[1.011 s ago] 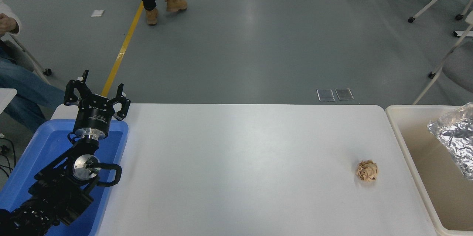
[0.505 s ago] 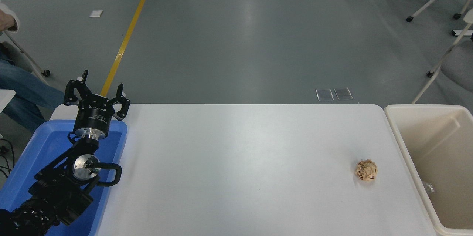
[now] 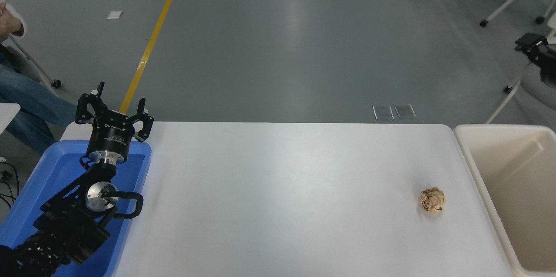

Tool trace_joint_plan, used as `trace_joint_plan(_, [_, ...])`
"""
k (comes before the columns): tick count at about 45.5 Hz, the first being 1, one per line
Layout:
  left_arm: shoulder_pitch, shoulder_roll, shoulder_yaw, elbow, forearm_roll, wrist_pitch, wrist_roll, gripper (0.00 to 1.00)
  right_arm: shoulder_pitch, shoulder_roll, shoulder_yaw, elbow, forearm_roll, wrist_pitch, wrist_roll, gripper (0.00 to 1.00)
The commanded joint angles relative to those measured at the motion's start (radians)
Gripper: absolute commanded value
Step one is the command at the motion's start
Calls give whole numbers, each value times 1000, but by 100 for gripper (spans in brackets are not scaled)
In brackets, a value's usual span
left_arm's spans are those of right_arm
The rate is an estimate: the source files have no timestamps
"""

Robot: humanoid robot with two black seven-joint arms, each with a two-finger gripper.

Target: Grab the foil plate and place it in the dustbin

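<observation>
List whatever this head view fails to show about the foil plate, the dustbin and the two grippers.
- Foil plate: nowhere visible; the dustbin runs off the right and bottom edges, so its floor is mostly cut off.
- Right gripper: only a dark piece at the right edge; open or shut is unclear.
- Left gripper: visible, open, parked over the blue tub.
- Seated person: cropped by the left edge.

Bright, even overhead light, cool and white. Broad soft sheen across the white table (image 3: 282,190), strongest toward the far edge, with a pale vertical streak of glare on the grey floor (image 3: 299,51) beyond. Shadows faint and short: a thin smudge under the paper ball (image 3: 431,200) near the right edge, a soft dark patch under the left arm (image 3: 74,220) inside the blue tub (image 3: 52,168) at the near left corner. Sharp focus throughout, no motion blur except on the dark shape at the right border. Slight grain on the floor. Dark shape at the right border (image 3: 536,49) cut off, hard to read.
</observation>
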Motion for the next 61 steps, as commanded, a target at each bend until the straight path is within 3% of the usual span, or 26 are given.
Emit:
trace_joint_plan(1, [0, 1, 0, 0, 0, 0, 0, 99, 109, 152, -1, 81, -152, 97, -4, 100])
trace_joint_plan(8, [0, 0, 0, 0, 0, 0, 0, 99, 162, 188, -6, 214, -161, 108, -7, 100])
trace_joint_plan(19, [0, 0, 0, 0, 0, 2, 0, 99, 308, 160, -71, 549, -164, 289, -51, 100])
trace_joint_plan(31, [0, 0, 0, 1, 0, 2, 0, 99, 446, 64, -78, 782, -150, 385, -151, 100])
trace_joint_plan(45, [0, 0, 0, 0, 0, 2, 0, 99, 573, -7, -79, 891, -163, 448, -326, 100])
trace_joint_plan(61, [0, 0, 0, 0, 0, 2, 0, 99, 567, 1, -68, 891, -166, 447, -331, 100])
